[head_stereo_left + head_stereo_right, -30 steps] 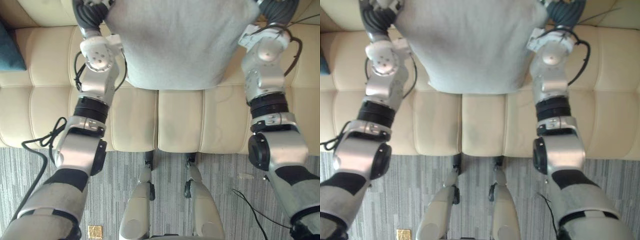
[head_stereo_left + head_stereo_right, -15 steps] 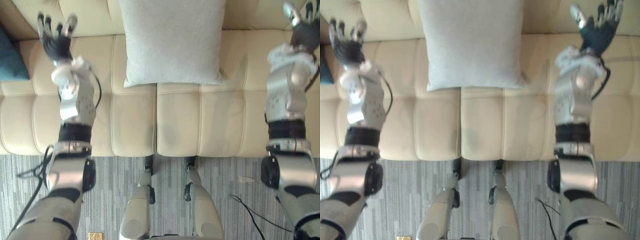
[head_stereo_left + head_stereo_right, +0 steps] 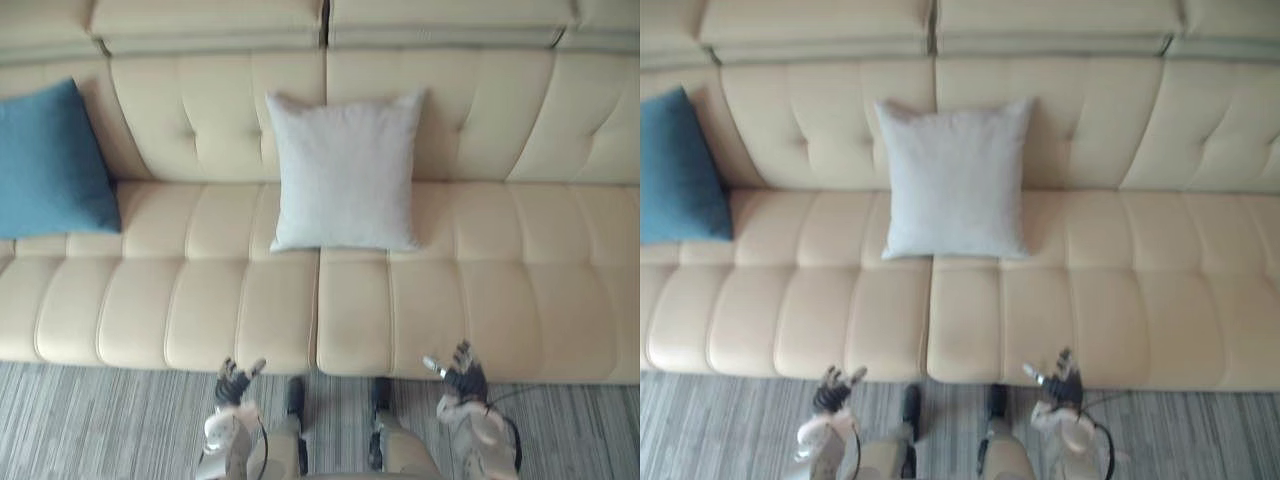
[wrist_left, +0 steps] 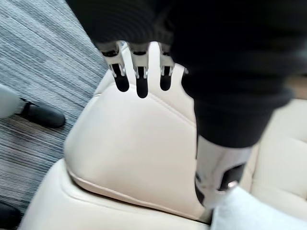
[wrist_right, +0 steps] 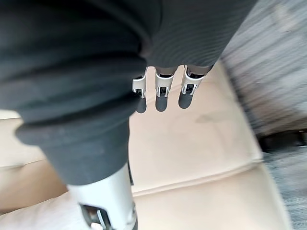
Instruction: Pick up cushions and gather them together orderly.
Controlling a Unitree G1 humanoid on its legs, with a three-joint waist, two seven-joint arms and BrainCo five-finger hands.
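Fingers (image 4: 139, 84) straight | left hand (image 3: 233, 383), right hand (image 3: 465, 381) at sofa (image 3: 500, 285) edge | cushion (image 3: 345, 170) centred

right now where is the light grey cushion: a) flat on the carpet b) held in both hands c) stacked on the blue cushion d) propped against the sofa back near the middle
D: the light grey cushion stands on the seat, leaning on the sofa back, apart from the blue cushion; the left hand and right hand are open and empty.

A cream tufted sofa (image 3: 500, 280) spans the far side. Grey striped carpet (image 3: 90, 420) covers the near floor.
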